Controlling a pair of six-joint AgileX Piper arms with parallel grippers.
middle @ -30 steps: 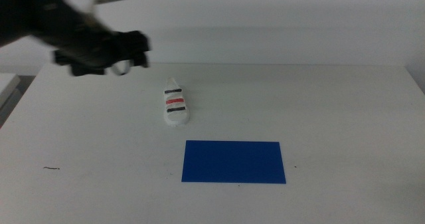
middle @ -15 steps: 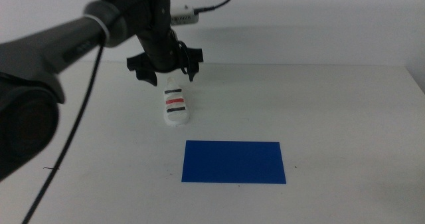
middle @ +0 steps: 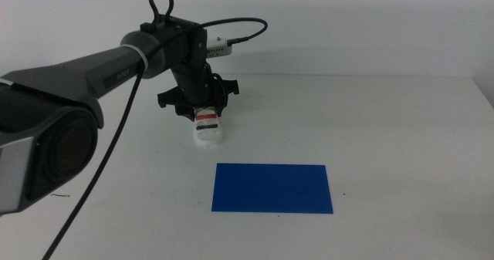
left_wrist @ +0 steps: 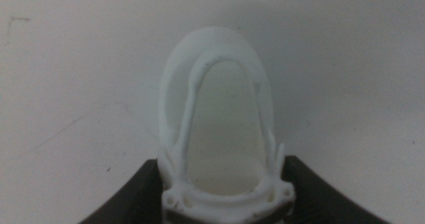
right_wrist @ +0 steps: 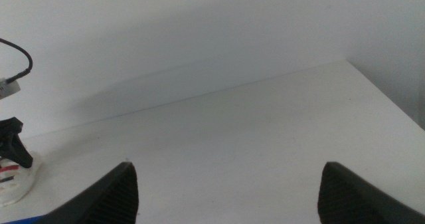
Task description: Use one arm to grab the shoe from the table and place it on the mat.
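Observation:
The white shoe [middle: 207,129] with black and red stripes lies on the table [middle: 386,136], behind the left end of the blue mat [middle: 272,187]. My left gripper [middle: 202,106] is lowered over the shoe's rear end, jaws closed on it. In the left wrist view the shoe [left_wrist: 216,117] fills the gap in the left gripper [left_wrist: 222,207], heel opening up. My right gripper [right_wrist: 229,197] is open and empty, out of the middle view. It sees the shoe [right_wrist: 13,177] far off.
The left arm's dark links [middle: 85,67] and black cable [middle: 100,160] stretch across the table's left side. A small dark speck [middle: 60,194] lies near the left front. The back wall rises right behind the table's far edge.
My left arm has swung in from the far left and come down over the shoe's rear end. The shoe and the mat have not moved.

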